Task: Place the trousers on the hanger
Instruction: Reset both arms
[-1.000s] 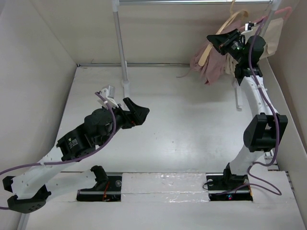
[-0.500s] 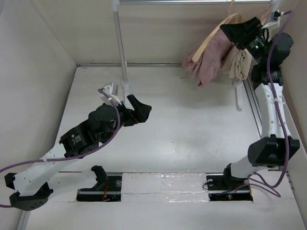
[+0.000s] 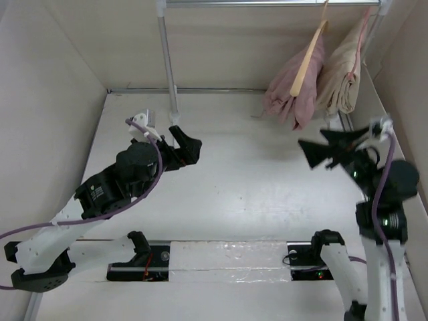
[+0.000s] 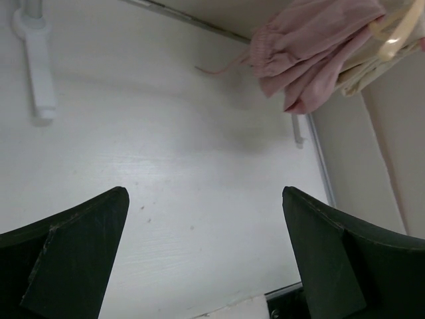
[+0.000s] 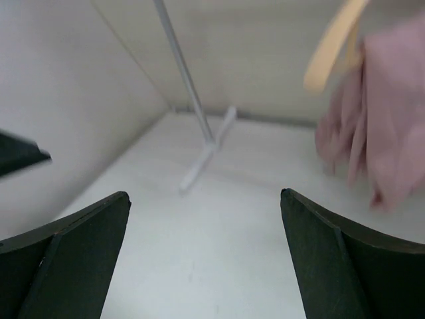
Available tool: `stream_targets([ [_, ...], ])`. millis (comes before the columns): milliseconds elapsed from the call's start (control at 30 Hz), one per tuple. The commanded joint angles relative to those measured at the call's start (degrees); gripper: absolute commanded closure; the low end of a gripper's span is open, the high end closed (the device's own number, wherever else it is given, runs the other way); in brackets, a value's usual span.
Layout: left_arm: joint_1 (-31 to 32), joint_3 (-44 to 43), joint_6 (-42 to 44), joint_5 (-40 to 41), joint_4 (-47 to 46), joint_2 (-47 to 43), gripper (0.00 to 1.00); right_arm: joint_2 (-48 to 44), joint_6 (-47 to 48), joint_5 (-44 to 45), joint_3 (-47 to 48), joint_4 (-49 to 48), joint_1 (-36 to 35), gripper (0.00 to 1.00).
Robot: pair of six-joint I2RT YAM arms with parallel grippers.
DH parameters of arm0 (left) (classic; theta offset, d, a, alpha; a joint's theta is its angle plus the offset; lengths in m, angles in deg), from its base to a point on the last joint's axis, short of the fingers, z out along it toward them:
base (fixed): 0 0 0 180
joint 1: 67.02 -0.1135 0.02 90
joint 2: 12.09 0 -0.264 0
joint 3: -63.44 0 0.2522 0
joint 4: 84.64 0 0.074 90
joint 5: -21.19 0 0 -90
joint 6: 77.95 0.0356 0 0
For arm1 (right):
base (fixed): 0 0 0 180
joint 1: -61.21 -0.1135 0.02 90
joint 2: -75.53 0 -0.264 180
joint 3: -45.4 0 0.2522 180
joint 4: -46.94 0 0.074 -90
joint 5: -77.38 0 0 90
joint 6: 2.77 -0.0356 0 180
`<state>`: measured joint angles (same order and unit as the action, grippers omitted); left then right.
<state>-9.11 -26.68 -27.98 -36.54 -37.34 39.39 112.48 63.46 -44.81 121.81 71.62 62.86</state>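
The dusty-pink trousers point(image 3: 293, 93) hang draped over the cream-tan hanger point(image 3: 307, 60), which hangs by its hook from the rail at the back right. No gripper touches them. My right gripper point(image 3: 319, 144) is open and empty in the air, in front of and below the trousers. In the right wrist view the trousers point(image 5: 388, 126) and hanger point(image 5: 332, 43) are blurred at the upper right, beyond my right gripper point(image 5: 204, 194). My left gripper point(image 3: 186, 142) is open and empty over the table's left middle. Its wrist view shows the trousers point(image 4: 312, 50) far ahead of my left gripper point(image 4: 202, 193).
A beige folded garment point(image 3: 342, 79) hangs on its own hanger just right of the trousers. The rack's rail point(image 3: 267, 3) runs along the top, its left pole point(image 3: 167, 60) standing on a white foot point(image 4: 36, 73). Walls enclose the table on the left, back and right.
My right gripper opened, left the hanger and trousers hanging on the rail, and swung level toward the near right. My left gripper opened a little more and shifted slightly back-left.
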Motion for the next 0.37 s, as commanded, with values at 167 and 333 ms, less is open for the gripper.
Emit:
stream_targets([
  [167,-0.2,16.5,-9.8,1.3,3.1,-12.1,0.01,-27.3,12.3,14.4,-15.9,37.8,-3.4,0.00],
  [333,-0.2,20.3,-10.4,-0.4,-1.3,-14.9,0.01,-26.8,12.1,13.6,-17.0,37.3,-5.2,0.00],
])
